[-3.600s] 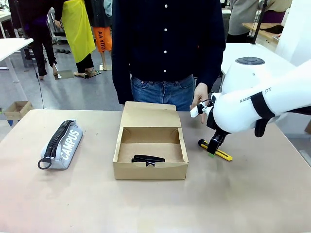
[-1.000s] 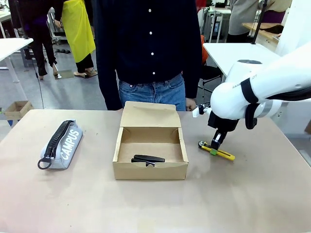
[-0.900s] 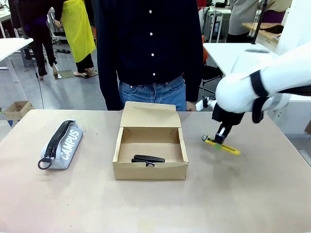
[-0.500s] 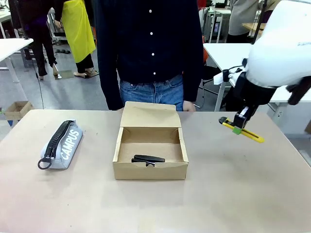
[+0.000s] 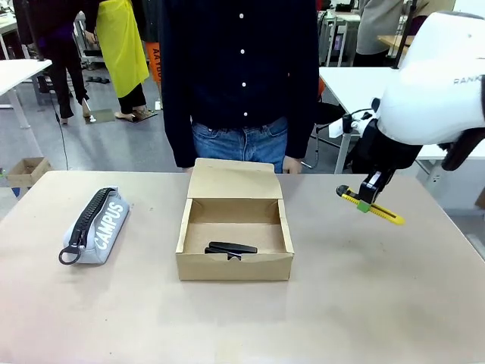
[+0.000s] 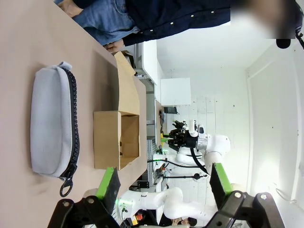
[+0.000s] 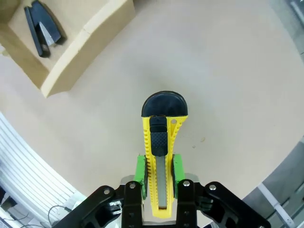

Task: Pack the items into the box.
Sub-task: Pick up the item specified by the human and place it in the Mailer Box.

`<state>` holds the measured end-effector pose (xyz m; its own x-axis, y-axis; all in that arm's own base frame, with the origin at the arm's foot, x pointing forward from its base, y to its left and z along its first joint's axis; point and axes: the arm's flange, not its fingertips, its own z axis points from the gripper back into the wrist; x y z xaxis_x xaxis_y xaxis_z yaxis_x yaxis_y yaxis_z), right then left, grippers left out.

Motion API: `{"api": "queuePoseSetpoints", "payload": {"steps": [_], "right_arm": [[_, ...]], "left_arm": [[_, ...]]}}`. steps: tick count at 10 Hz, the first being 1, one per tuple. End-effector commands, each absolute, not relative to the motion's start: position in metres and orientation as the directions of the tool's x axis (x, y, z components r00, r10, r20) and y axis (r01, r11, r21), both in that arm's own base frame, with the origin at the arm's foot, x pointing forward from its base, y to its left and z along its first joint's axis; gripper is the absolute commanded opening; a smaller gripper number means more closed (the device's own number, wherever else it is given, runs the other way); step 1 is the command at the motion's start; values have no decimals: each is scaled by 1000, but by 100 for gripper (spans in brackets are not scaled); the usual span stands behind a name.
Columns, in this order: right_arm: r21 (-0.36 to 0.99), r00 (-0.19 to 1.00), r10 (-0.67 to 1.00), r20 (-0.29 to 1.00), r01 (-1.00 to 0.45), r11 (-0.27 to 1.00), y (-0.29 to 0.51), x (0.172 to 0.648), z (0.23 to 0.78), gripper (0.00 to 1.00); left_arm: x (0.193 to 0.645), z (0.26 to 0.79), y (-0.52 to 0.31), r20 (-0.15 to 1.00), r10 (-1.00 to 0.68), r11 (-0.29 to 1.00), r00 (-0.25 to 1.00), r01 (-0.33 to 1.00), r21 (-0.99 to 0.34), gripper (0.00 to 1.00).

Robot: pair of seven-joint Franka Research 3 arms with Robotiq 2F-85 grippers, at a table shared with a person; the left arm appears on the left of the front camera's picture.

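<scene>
My right gripper (image 5: 364,205) is shut on the yellow-and-black utility knife (image 5: 370,206) and holds it in the air over the table, right of the box. In the right wrist view the knife (image 7: 160,149) sticks out between the green pads (image 7: 139,170), its black end forward. The brown cardboard box (image 5: 235,262) stands open at the table's middle, lid flap up, with a flat black object (image 5: 231,249) inside; the object (image 7: 43,26) also shows in the box (image 7: 80,50) from the right wrist. My left gripper (image 6: 161,187) is open above the table's left, with the box (image 6: 116,139) ahead.
A grey zipped CAMPUS pencil case (image 5: 97,224) lies at the left of the table, also seen as the pencil case (image 6: 54,124) in the left wrist view. A person in a dark shirt (image 5: 239,76) stands at the far edge behind the box. Bare tabletop (image 5: 364,303) lies front right.
My right gripper has lifted the utility knife off the table beside the box and carried it up and to the right. The person has shifted slightly; the box and case have not moved.
</scene>
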<state>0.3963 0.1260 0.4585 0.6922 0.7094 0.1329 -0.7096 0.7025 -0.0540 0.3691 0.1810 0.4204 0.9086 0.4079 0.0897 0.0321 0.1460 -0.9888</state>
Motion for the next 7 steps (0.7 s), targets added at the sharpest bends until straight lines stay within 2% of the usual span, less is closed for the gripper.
{"api": "queuePoseSetpoints", "payload": {"steps": [1, 3, 5, 7], "right_arm": [[-127, 650, 738, 181, -729, 673, 136, 387, 471, 27], [-191, 517, 839, 169, -818, 542, 190, 395, 494, 27], [-226, 291, 951, 107, -924, 308, 269, 403, 511, 27], [-240, 74, 997, 34, -967, 80, 352, 391, 508, 27]], "left_arm": [[368, 422, 180, 99, 407, 135, 908, 47, -990, 100], [368, 422, 180, 99, 407, 135, 908, 47, -990, 100], [368, 422, 180, 99, 407, 135, 908, 47, -990, 100], [368, 422, 180, 99, 407, 135, 908, 47, -990, 100]]}}
